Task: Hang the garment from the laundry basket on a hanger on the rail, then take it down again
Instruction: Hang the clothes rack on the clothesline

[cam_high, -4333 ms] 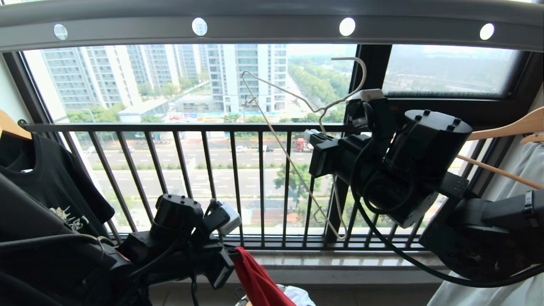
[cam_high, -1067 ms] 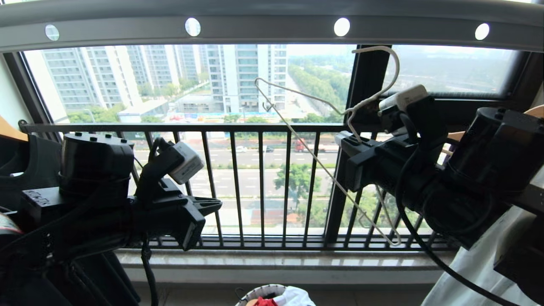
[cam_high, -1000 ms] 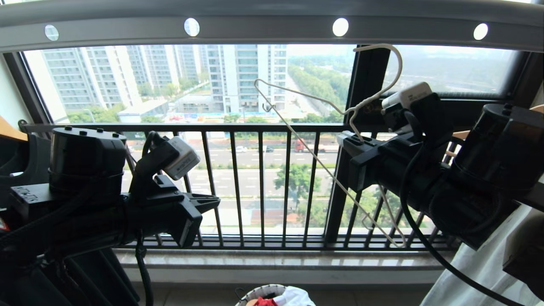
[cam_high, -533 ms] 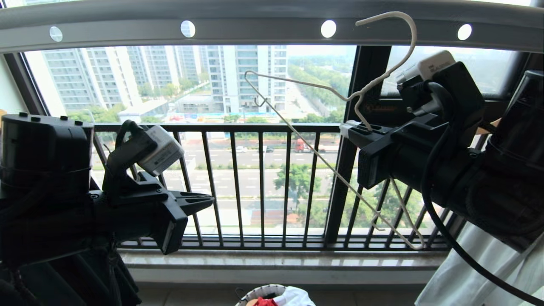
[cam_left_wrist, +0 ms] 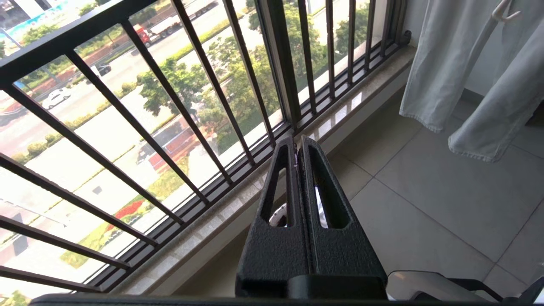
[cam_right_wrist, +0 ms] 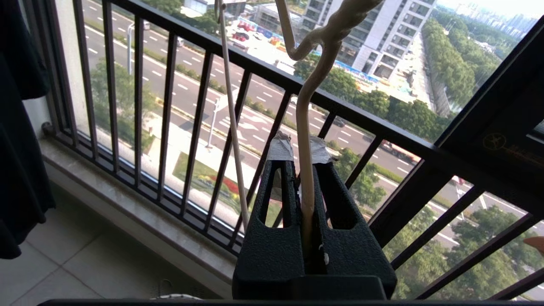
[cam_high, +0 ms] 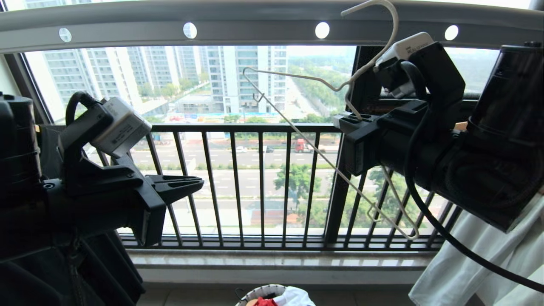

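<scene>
The off-white wire hanger (cam_high: pixel 289 79) is held up at the right with no clothing on it. Its hook (cam_high: pixel 396 19) crosses in front of the grey rail (cam_high: pixel 255 26) by a round hole. My right gripper (cam_high: pixel 341 121) is shut on the hanger's wire just below the twisted neck; the right wrist view shows the hanger (cam_right_wrist: pixel 304 110) running between that gripper's (cam_right_wrist: pixel 299 151) taped fingertips. My left gripper (cam_high: pixel 199 183) (cam_left_wrist: pixel 297 142) is shut and empty, held at mid height on the left. The laundry basket (cam_high: pixel 255 292) peeks in at the bottom, a bit of red garment (cam_high: pixel 265 302) inside it.
The black barred window railing (cam_high: pixel 255 127) and stone sill (cam_high: pixel 276 259) run across in front. White clothes (cam_high: pixel 459 263) hang at the right and dark clothing (cam_high: pixel 114 272) at the left. A white cloth (cam_high: pixel 297 295) lies in the basket.
My right gripper has lifted the hanger, so its hook now reaches the rail. My left gripper, which earlier held the red garment, is empty and has risen.
</scene>
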Available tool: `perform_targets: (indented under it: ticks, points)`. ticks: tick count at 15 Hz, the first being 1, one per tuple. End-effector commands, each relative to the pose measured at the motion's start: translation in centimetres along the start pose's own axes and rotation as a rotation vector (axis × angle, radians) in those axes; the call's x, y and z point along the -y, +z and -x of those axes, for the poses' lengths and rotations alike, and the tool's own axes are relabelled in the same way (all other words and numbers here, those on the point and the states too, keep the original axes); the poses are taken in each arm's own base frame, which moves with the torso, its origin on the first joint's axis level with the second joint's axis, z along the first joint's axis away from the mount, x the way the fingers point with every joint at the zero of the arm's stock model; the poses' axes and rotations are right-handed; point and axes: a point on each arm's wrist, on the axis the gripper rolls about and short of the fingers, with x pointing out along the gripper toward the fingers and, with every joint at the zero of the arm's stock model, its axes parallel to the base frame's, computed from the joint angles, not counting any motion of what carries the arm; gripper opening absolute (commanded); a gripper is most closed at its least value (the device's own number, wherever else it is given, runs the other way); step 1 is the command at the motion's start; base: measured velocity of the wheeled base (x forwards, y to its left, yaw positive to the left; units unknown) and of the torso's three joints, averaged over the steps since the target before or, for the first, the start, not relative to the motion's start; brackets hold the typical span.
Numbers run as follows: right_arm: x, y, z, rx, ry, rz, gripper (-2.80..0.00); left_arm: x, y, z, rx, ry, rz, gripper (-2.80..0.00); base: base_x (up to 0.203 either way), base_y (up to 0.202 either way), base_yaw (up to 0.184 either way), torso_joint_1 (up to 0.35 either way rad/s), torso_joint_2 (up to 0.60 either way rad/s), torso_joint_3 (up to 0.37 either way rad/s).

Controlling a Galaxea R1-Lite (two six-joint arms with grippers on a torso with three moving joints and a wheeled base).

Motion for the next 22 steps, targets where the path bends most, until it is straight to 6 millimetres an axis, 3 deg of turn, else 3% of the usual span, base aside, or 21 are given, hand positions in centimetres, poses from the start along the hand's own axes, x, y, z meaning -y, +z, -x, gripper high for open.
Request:
perform_targets:
  ticks: [1, 6, 10, 22]
  points:
    - [-0.9, -0.7, -1.8, -0.041, 0.008, 0.019, -2.8, 0.1, 0.5, 1.0, 0.036, 0.008, -0.009, -2.8, 0.0, 0.0, 0.0, 0.0, 0.0, 0.0]
    - [-1.5, -0.9, -3.9, -0.055, -0.014, 0.024, -2.8, 0.2, 0.9, 1.9, 0.066, 0.016, -0.015, -2.8, 0.0, 0.0, 0.0, 0.0, 0.0, 0.0]
    - [-0.8, -0.6, -4.5, -0.05, -0.056, 0.019, -2.8, 0.2, 1.4, 2.7, 0.097, 0.02, -0.001, -2.8, 0.0, 0.0, 0.0, 0.0, 0.0, 0.0]
    - [0.4, -0.6, -2.7, -0.055, -0.099, 0.013, -2.8, -0.3, 1.7, 3.0, 0.111, 0.054, 0.025, -2.8, 0.0, 0.0, 0.0, 0.0, 0.0, 0.0]
